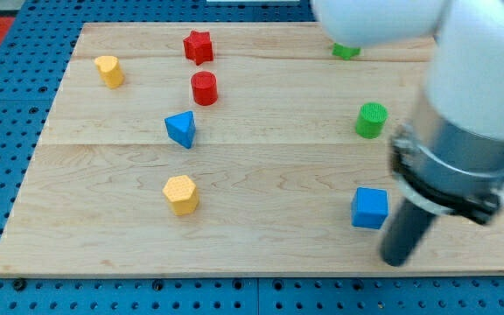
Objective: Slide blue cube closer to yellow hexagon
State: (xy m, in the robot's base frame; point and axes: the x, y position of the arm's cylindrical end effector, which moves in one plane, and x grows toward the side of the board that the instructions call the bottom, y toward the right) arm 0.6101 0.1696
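Nothing stands between the blue cube [370,208] and the yellow hexagon [181,194] — just bare counter [269,175]. A blue triangular block [180,129], red cylinder [204,88] and green cylinder [371,120] sit farther up. The cube, bright and square-edged, lies low at the view's right — my tip [395,259] just beside it, lower right; no gripper here.
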